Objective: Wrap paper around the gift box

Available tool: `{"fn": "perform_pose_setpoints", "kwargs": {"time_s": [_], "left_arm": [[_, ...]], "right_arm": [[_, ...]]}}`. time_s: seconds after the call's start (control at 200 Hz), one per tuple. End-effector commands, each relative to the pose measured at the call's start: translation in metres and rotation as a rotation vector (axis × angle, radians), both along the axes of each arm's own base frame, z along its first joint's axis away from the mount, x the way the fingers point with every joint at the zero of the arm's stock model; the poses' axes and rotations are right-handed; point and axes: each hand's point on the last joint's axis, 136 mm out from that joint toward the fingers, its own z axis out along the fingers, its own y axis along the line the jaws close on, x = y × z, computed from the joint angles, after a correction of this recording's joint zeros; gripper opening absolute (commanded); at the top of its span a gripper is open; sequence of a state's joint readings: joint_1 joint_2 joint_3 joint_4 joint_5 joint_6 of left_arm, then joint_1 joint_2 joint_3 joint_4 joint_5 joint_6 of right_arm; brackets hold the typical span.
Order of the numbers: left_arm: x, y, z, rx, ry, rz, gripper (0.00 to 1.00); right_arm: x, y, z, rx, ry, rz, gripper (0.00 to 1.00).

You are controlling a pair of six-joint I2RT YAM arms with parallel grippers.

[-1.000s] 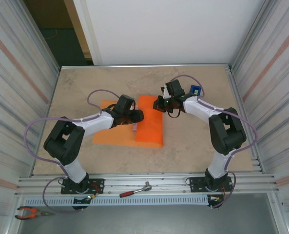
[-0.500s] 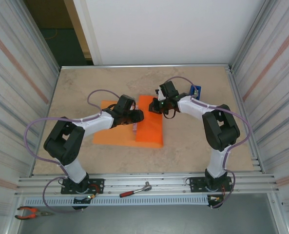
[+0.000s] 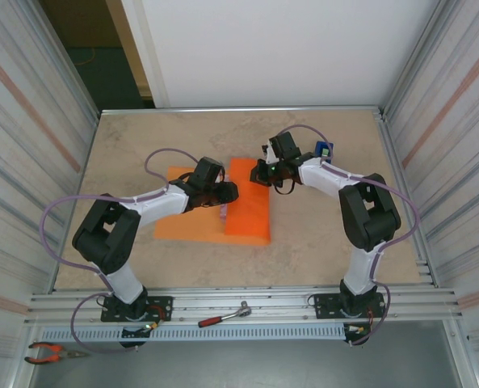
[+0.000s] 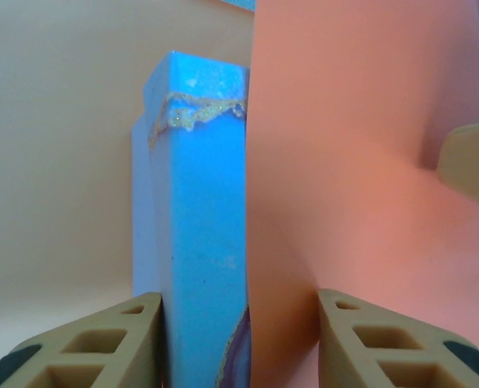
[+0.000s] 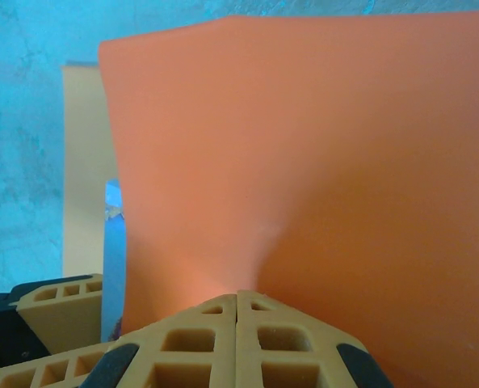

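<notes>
Now clamping box (image 4: 199,202) and paper (image 5: 304,145) with left gripper (image 4: 239,303), pressing on paper face with closed right gripper (image 5: 237,303). Risks tearing if yanked.

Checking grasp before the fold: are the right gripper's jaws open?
No, the right gripper has its jaws pressed together with nothing between them, the tips against the face of the paper.

raised paper (image 3: 248,212) centre, bare table (image 3: 182,137) around
</notes>
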State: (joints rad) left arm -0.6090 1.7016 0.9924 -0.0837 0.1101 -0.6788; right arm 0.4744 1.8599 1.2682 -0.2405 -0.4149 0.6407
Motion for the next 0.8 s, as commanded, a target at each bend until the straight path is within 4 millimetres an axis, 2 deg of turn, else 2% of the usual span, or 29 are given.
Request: {"fn": "perform_pose_setpoints", "kwargs": {"time_s": [0.0,0.321,0.496,0.691,0.797], "left_arm": [[-0.031,0.032,-0.05,0.175,0.147,0.027,0.44],[-0.028,0.03,-0.047,0.171,0.144,0.023,0.43],[-0.026,0.029,-0.041,0.167,0.13,0.016,0.43],[-0.015,0.031,0.002,0.128,0.05,0.012,0.46],[-0.008,0.045,0.026,0.106,0.014,0.044,0.48]], "right_arm": [[0.002,-0.002,0.016,-0.005,-0.05,0.008,0.0],[-0.012,-0.02,-0.03,-0.08,0.029,-0.038,0.0],[-0.018,-0.029,-0.041,-0.101,0.05,-0.055,0.0],[-0.021,-0.035,-0.044,-0.111,0.055,-0.059,0.0],[-0.021,-0.037,-0.045,-0.113,0.057,-0.062,0.0]]}}
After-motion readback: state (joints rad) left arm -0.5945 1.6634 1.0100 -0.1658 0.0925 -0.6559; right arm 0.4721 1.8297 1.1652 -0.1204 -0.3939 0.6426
